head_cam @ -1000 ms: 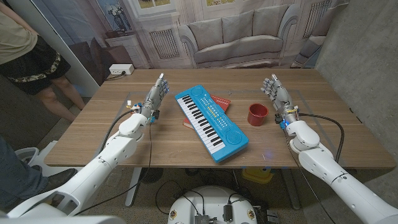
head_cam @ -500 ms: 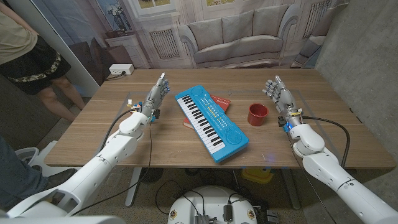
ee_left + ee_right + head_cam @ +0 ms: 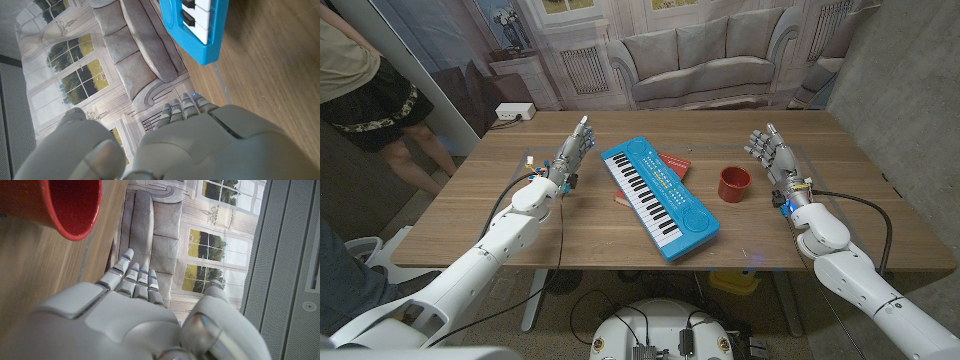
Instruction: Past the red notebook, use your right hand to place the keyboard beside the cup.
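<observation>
One keyboard [image 3: 659,198], blue with white and black keys, lies slantwise at the middle of the tabletop [image 3: 470,215], running from about eleven o'clock down to five o'clock. One red notebook [image 3: 672,164] lies partly under its far half, a red corner showing at the keyboard's one o'clock side and a strip at its nine o'clock side. One red cup [image 3: 734,183] stands upright at three o'clock of the keyboard, near it but apart.

Two robot hands are raised over the tabletop. The left hand [image 3: 571,153] is at nine o'clock of the keyboard, fingers apart and holding nothing. The right hand [image 3: 768,149] is at two o'clock of the cup, fingers spread, empty. The cup stands between the right hand and the keyboard.

Beyond the tabletop hangs a backdrop printed with a sofa [image 3: 695,62]. One white power strip [image 3: 514,112] lies on the tabletop's far left corner, and a person [image 3: 375,95] stands at ten o'clock.
</observation>
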